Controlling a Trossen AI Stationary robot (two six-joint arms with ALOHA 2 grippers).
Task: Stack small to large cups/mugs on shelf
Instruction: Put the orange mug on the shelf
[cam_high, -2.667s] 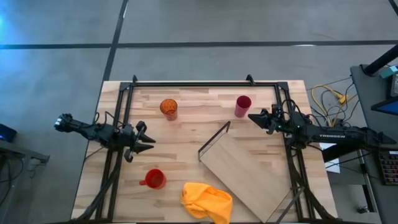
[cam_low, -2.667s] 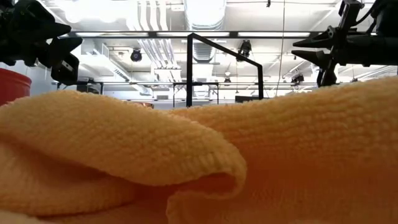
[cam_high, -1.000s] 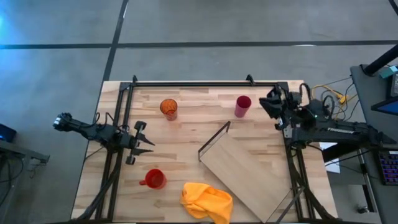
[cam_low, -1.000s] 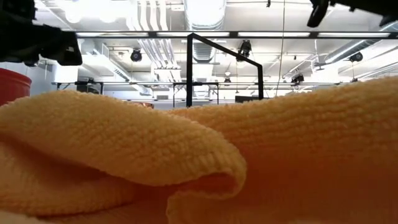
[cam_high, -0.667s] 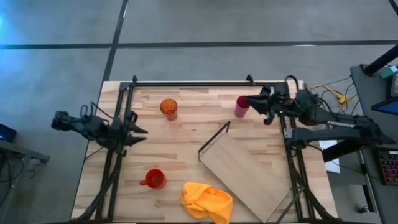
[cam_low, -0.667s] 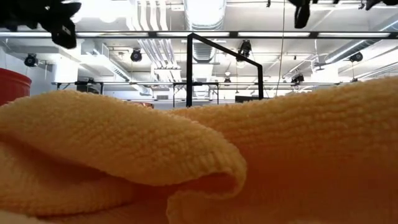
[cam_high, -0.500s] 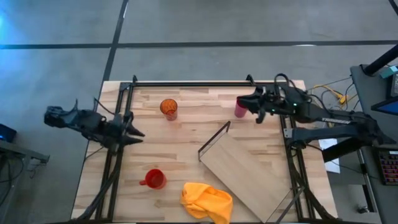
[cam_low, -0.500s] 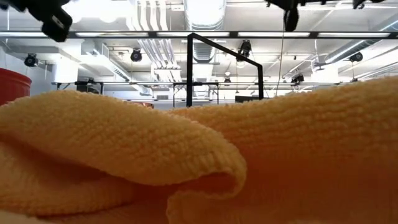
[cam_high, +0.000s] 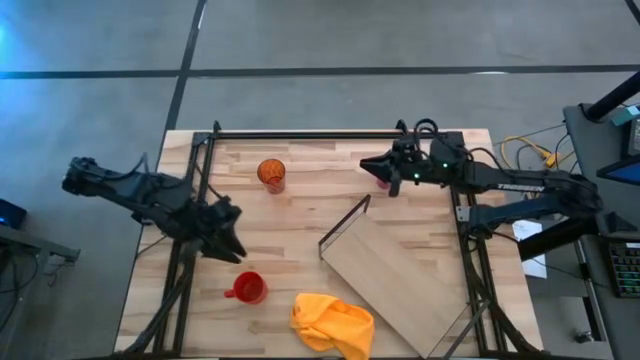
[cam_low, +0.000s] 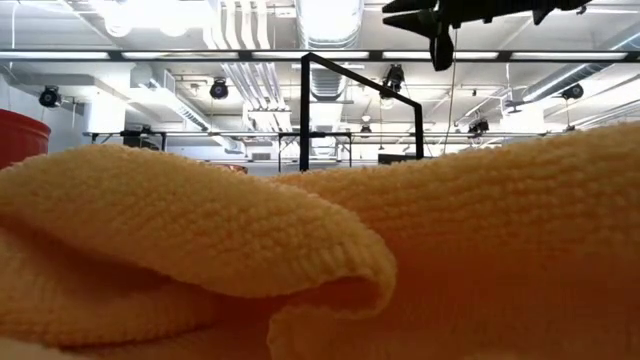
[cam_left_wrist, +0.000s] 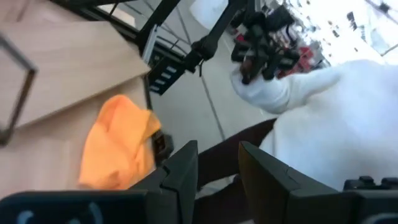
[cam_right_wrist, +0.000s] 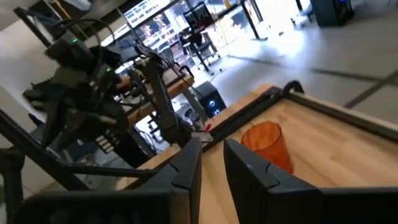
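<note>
The red mug (cam_high: 247, 288) stands at the near left; its side shows in the low view (cam_low: 18, 140). The orange tumbler (cam_high: 271, 175) stands at the far left and shows in the right wrist view (cam_right_wrist: 267, 146). The magenta cup (cam_high: 383, 182) is mostly hidden under my right gripper (cam_high: 375, 167), which hovers open above it, high in the low view (cam_low: 432, 22). My left gripper (cam_high: 231, 240) is open and empty, just on the far side of the red mug. The shelf board (cam_high: 395, 275) lies askew at the near right.
A yellow-orange cloth (cam_high: 332, 322) lies at the near edge beside the shelf and fills the low view (cam_low: 320, 260). The shelf's black wire end (cam_high: 345, 225) stands up mid-table. A person in white (cam_left_wrist: 323, 124) is beyond the table's near edge.
My right gripper has gone toward the table's left edge and now hangs over the magenta cup, covering most of it. My left arm has risen and swung, and its gripper now points toward the near edge and the red mug. The cups, shelf and cloth have kept still.
</note>
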